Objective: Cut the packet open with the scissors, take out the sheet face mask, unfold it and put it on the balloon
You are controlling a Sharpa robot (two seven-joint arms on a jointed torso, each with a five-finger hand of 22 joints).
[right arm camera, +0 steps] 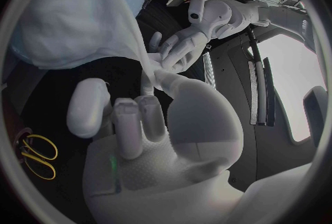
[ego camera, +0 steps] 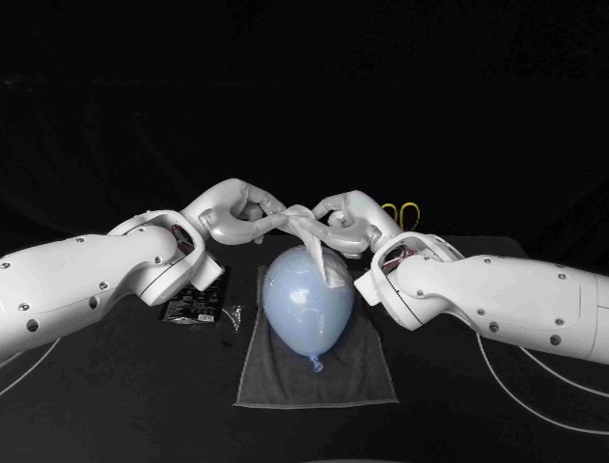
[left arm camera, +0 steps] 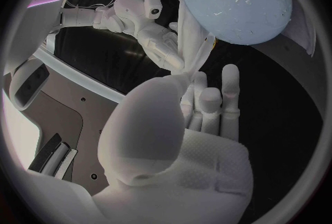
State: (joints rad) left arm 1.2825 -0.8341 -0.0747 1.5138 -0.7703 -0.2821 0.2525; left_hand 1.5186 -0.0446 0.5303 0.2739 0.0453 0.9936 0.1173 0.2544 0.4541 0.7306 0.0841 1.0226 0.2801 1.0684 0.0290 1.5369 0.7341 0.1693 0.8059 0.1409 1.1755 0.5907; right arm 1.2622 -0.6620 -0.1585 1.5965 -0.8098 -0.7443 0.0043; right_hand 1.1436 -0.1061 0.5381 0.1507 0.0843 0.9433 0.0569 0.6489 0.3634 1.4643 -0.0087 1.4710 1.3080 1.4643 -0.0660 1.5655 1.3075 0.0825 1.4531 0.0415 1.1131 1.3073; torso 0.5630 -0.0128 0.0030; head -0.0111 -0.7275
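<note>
While the left hand and the right hand sit close together over the far part of the table, each one pinches the white mask with its fingertips. The left hand holds the left end of the top of the mask and the right hand holds the right end, so the two hands nearly touch. The mask is bunched into a long strip, not spread flat. It hangs down from the hands and rests on the far right side of the balloon. The balloon is pale blue and lies on its side just near of the hands, with its knot pointing to the near edge. Under it is a grey towel, which lies on the black table. The black packet lies on the table just left of the towel, beside the left arm. The scissors with yellow handles lie on the far right, behind the right hand.
</note>
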